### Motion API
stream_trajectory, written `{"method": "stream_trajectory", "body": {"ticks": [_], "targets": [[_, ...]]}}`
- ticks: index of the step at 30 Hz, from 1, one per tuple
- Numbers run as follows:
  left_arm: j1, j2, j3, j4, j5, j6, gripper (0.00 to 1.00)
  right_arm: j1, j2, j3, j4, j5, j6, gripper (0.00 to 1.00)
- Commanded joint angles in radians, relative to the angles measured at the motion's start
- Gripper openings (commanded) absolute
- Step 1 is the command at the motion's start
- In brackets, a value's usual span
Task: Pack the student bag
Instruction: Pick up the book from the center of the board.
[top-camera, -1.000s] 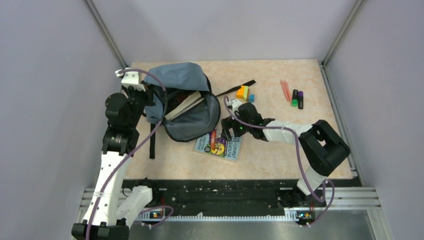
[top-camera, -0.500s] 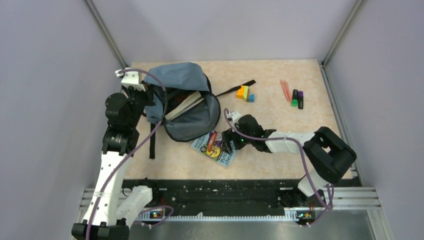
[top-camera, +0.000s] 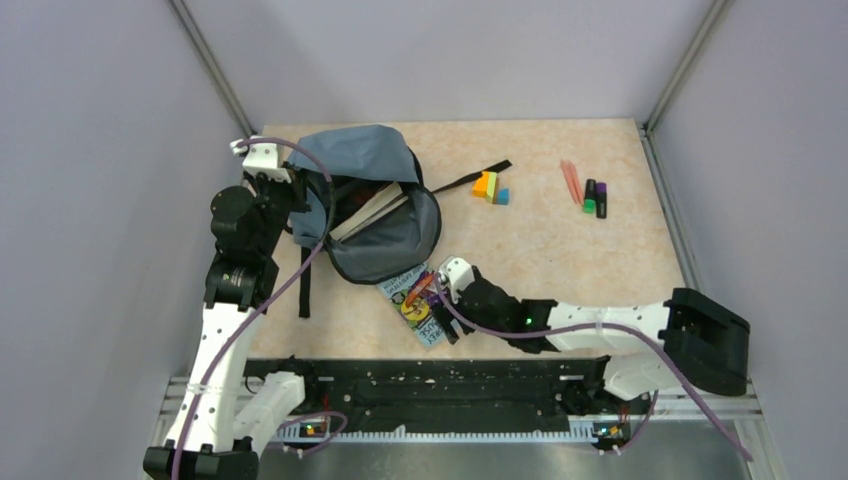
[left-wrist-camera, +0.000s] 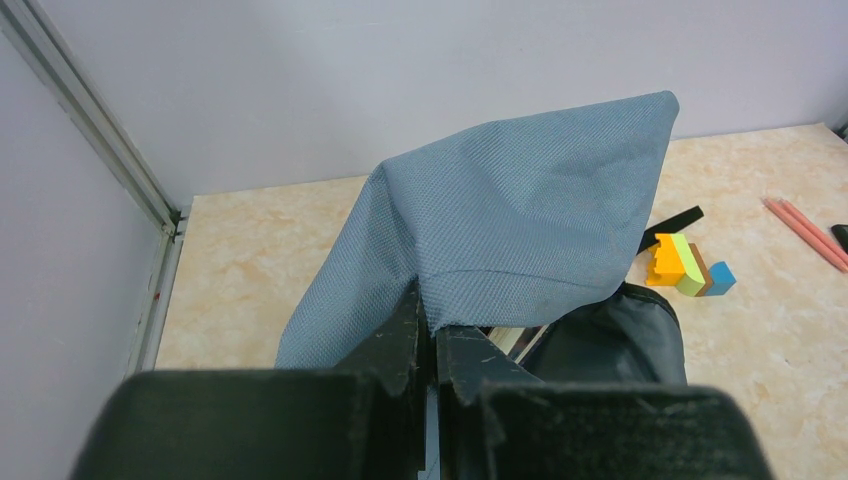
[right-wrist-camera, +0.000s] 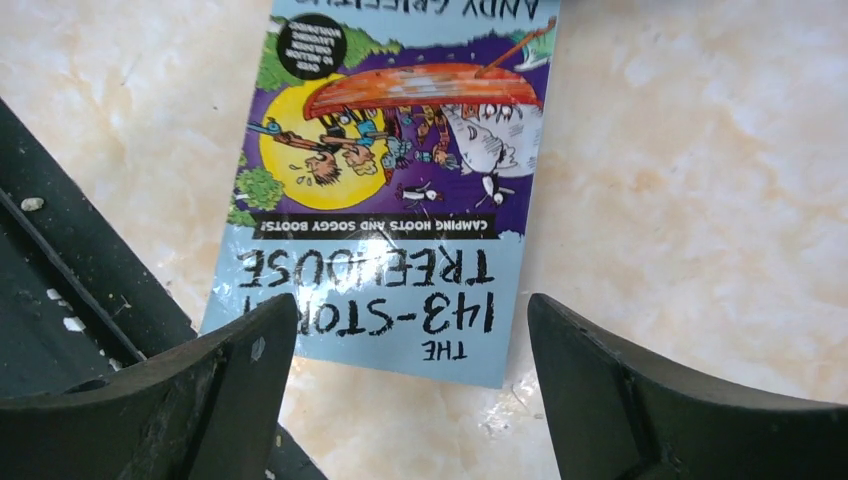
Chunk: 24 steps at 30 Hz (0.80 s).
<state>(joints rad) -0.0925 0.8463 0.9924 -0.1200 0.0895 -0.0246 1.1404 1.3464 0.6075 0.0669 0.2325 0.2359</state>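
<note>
The student bag (top-camera: 372, 170) lies open at the table's back left, dusty-blue, with a book (top-camera: 366, 210) showing inside. My left gripper (top-camera: 298, 203) is shut on the bag's fabric flap (left-wrist-camera: 520, 200) and holds it lifted; the jaws pinch the cloth's lower edge at the left gripper (left-wrist-camera: 433, 325). A colourful paperback (top-camera: 412, 298) lies flat on the table just in front of the bag. My right gripper (top-camera: 438, 312) hovers low at its near end, open. In the right wrist view the right gripper (right-wrist-camera: 410, 308) straddles the paperback's (right-wrist-camera: 400, 180) title end without touching it.
Coloured blocks (top-camera: 490, 187) and a black strap (top-camera: 485, 171) lie behind the book. Pink pencils (top-camera: 571, 181) and highlighters (top-camera: 596, 198) are at the back right. The black rail (top-camera: 450, 385) runs along the near edge, close to the right gripper's left finger (right-wrist-camera: 230, 370).
The right arm has swung from behind the paperback toward the near edge, stretching out low. The paperback has slid nearer and turned. The left gripper still holds the flap.
</note>
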Motion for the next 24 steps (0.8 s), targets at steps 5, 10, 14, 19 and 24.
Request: {"method": "stream_trajectory", "body": {"ticks": [5, 10, 14, 19, 24], "targets": [[0.000, -0.026, 0.003, 0.080, -0.014, -0.006, 0.00, 0.216, -0.130, -0.140, 0.327, 0.261, -0.319, 0.84], [0.000, -0.024, 0.003, 0.081, -0.013, -0.007, 0.00, 0.325, -0.095, -0.170, 0.448, 0.352, -0.454, 0.84], [0.000, -0.026, 0.005, 0.080, -0.012, -0.008, 0.00, 0.352, -0.034, -0.158, 0.484, 0.352, -0.487, 0.84], [-0.001, -0.026, 0.005, 0.079, -0.011, -0.008, 0.00, 0.371, 0.038, -0.124, 0.482, 0.332, -0.503, 0.83], [-0.001, -0.029, 0.005, 0.079, -0.012, -0.009, 0.00, 0.384, 0.078, -0.110, 0.476, 0.322, -0.501, 0.82]]}}
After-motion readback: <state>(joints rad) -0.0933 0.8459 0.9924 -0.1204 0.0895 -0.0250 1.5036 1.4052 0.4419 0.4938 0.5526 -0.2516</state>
